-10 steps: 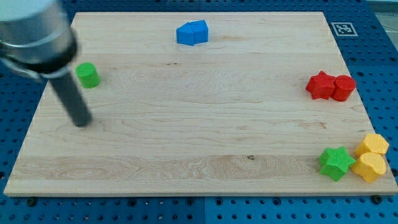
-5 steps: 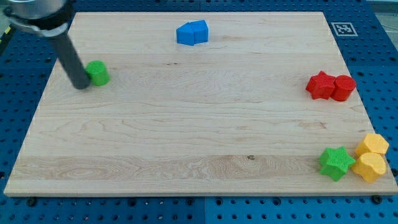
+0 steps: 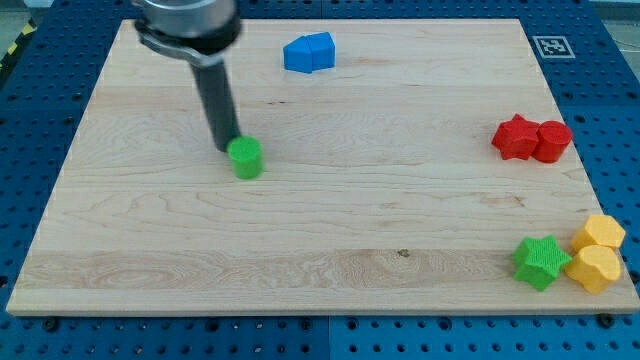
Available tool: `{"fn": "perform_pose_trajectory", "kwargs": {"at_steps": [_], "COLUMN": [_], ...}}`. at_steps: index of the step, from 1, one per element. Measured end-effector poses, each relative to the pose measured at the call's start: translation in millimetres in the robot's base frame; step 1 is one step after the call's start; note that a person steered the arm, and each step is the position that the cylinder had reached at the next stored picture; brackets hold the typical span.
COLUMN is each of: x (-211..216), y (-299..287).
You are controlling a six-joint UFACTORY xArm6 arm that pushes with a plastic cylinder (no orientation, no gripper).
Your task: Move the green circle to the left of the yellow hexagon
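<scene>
The green circle [image 3: 245, 158] is a small green cylinder lying left of the board's middle. My tip [image 3: 226, 146] touches its upper left side; the dark rod rises from there toward the view's top. Two yellow blocks sit at the bottom right corner: a heart lower [image 3: 594, 268] and a hexagon just above it [image 3: 600, 233]. They are far to the right of the green circle and my tip.
A green star [image 3: 541, 261] sits directly left of the lower yellow block. Two red blocks [image 3: 531, 138] touch at the right edge. Two blue blocks [image 3: 309, 52] sit at the top middle. The wooden board [image 3: 330, 290] lies on a blue pegboard.
My tip has pushed the green circle from the board's upper left toward the right and slightly down. The other blocks have not moved.
</scene>
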State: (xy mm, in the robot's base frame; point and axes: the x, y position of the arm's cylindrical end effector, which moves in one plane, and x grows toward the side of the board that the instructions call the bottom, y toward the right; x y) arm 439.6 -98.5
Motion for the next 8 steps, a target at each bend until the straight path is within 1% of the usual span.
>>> {"fn": "perform_pose_trajectory", "kwargs": {"at_steps": [1, 2, 3, 4, 5, 6, 7, 8], "x": [-10.8, -9.5, 19.4, 49.4, 57.6, 58.3, 85.9, 108.0], "y": [-9.0, -30.3, 10.2, 81.6, 102.3, 47.3, 34.6, 81.1]}}
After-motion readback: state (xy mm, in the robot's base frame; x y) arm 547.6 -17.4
